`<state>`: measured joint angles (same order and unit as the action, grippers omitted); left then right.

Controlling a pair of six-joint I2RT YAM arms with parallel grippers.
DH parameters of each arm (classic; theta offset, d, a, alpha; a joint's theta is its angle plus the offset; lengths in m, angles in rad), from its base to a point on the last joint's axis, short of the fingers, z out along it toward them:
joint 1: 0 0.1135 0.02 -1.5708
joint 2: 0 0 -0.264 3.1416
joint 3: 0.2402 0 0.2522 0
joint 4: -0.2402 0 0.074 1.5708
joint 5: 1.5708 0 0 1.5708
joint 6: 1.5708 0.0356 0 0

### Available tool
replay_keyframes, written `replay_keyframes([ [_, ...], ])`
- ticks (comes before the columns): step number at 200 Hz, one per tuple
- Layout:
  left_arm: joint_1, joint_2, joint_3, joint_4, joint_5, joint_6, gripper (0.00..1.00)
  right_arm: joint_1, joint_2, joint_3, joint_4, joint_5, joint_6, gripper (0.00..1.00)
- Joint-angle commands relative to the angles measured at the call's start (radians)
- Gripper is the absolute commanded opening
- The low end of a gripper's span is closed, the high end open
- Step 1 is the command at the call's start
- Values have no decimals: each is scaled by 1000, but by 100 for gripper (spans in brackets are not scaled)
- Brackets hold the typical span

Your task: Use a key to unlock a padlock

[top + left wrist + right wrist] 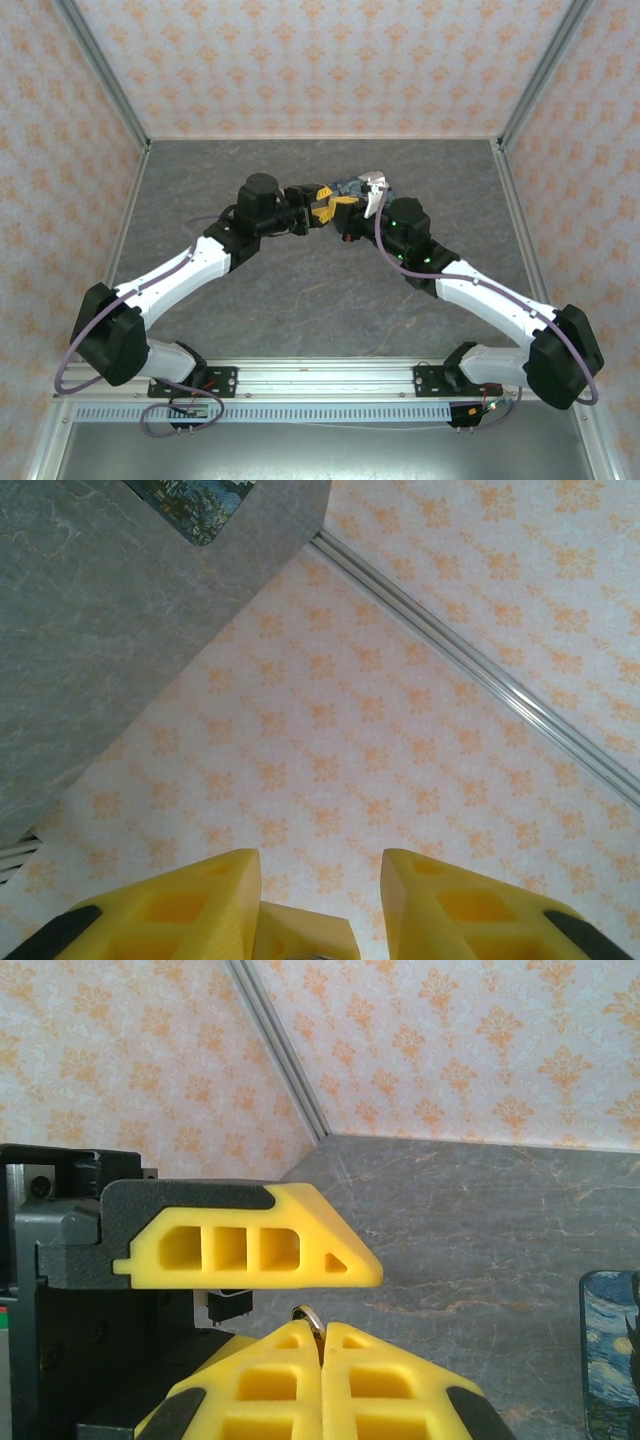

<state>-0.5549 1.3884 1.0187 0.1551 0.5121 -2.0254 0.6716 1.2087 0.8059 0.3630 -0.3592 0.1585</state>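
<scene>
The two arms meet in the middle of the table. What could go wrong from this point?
The right pincer grips a small metal loop only at its very tips, so it may slip out. The left pincer, jaws apart, is very close beside it; their yellow fingers could collide.

- The bench (300, 300) is dark grey, streaked with pale, marble-like veining.
- The walls (300, 60) are cream, printed with a repeating orange floral motif.
- The frame rails (103, 70) in the corners are plain silver.
- The left arm (180, 270) and the right arm (490, 297) are white along their links and black at the joints.
- The cables (60, 375) along both arms are purple.
- The left gripper (318, 870) and the right gripper (322, 1335) have bright yellow jaws on black mounts.
- The tin (612, 1345) is deep blue, with swirling lighter-blue and yellow brushwork.
</scene>
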Motion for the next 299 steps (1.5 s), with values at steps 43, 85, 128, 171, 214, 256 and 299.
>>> replay_keyframes([
  [43,-4,4,-4,20,-20,-107,28,5,-20,-15,39,-14,17,0],
  [85,-4,5,-5,12,-19,-108,18,6,-52,-24,40,-10,23,0],
  [128,-4,4,1,0,-18,-89,5,5,-67,-22,12,-2,34,0],
  [171,-2,24,48,-10,-32,59,0,6,-115,-9,-114,11,40,17],
  [214,14,58,171,-105,-38,377,0,-9,-204,-7,-231,-19,69,43],
  [256,20,71,387,-350,-41,874,0,-151,-279,-56,-122,-230,290,61],
  [299,18,1,407,-392,-75,1201,0,-275,-263,-134,221,-405,592,75],
])
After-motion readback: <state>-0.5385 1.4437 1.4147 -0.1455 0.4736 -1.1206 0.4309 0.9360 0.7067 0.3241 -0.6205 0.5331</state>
